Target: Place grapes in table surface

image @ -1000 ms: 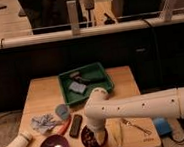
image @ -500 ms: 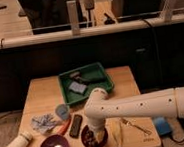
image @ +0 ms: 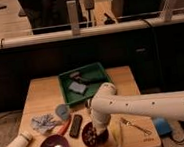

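Here we see the white arm reaching in from the right edge, its gripper point(image: 98, 127) lowered into a small dark bowl point(image: 97, 145) at the lower centre of the table surface point(image: 41, 94) — whether it clasps anything we cannot tell. The grapes point(image: 90, 134) appear to lie in that bowl, directly beneath the gripper — the green tray point(image: 68, 93) sits behind.

The gripper point(image: 97, 128), down in the dark bowl point(image: 97, 145), hides some of the grapes point(image: 89, 135).
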`<state>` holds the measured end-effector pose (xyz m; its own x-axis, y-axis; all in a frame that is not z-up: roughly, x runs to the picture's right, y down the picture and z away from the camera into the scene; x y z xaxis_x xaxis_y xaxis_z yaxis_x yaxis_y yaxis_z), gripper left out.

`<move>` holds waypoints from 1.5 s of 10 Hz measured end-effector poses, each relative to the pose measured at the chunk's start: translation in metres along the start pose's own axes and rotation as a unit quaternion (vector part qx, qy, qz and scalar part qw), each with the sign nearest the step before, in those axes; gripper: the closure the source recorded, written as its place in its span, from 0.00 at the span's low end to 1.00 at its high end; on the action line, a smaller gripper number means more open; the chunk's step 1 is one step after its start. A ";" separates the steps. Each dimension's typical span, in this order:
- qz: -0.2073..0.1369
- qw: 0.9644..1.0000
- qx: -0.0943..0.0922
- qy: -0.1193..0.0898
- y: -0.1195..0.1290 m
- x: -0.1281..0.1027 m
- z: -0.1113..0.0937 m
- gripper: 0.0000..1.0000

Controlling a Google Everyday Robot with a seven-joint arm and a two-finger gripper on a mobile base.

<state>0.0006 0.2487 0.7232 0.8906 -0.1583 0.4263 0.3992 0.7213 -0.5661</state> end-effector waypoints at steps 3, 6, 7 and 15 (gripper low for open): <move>0.009 0.999 0.018 -0.025 -0.006 0.006 -0.032 0.66; 0.000 0.998 0.043 -0.035 -0.022 0.000 -0.072 0.66; -0.001 0.998 0.054 -0.036 -0.028 -0.001 -0.090 0.66; 0.057 0.992 0.112 -0.034 -0.059 0.073 -0.156 0.59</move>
<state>0.0760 0.0891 0.6774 0.9072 -0.0267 0.4198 0.2318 0.8645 -0.4460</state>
